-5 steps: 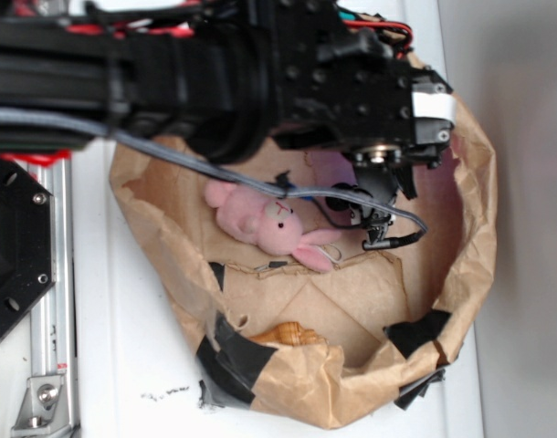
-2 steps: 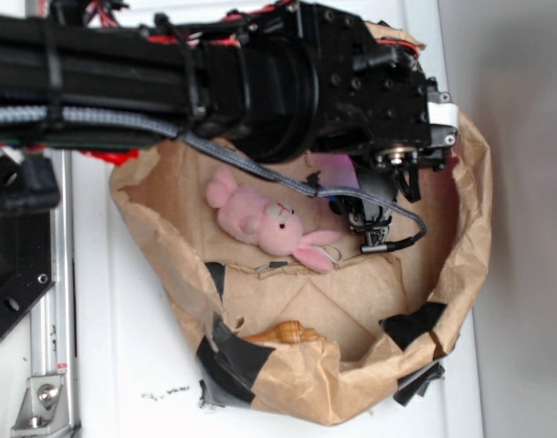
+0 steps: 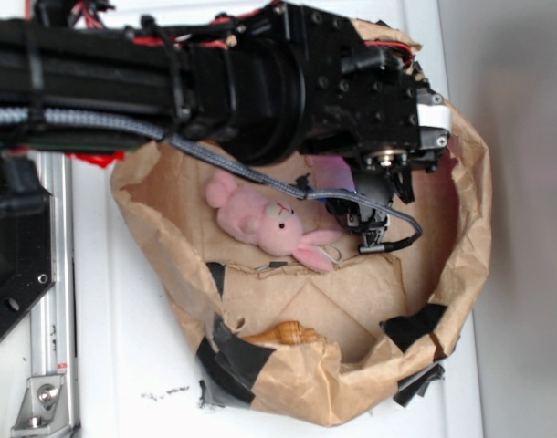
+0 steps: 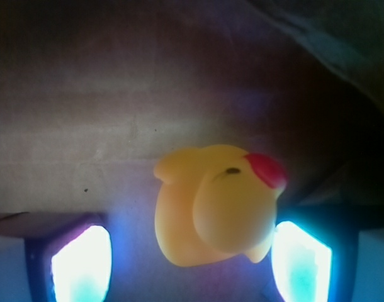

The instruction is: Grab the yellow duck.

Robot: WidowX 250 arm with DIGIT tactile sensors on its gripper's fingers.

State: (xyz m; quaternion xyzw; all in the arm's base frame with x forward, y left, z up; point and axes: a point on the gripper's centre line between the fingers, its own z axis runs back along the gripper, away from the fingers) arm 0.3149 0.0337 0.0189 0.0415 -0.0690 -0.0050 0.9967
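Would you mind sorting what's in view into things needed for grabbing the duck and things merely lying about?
Needed:
- yellow duck, between the fingers
- gripper

Lying about:
- pink plush bunny
- seashell
- paper bag holding them

Exterior cam sits overhead, looking almost straight down on the white surface (image 3: 123, 365) and the crumpled brown paper bag with rolled rim and black tape patches (image 3: 297, 383); mid distance, whole bag in frame, black robot arm (image 3: 215, 78) crossing the top from the left. Wrist cam rides on the arm, very close range, looking along the pincer (image 4: 192, 261) at the bag's brown paper floor, its two glowing fingers (image 4: 82, 264) at the bottom corners. Shared area: bag interior under the arm's head. The small glossy yellow rubber duck (image 4: 214, 204) fills the wrist view's centre; the exterior view has it hidden under the arm.
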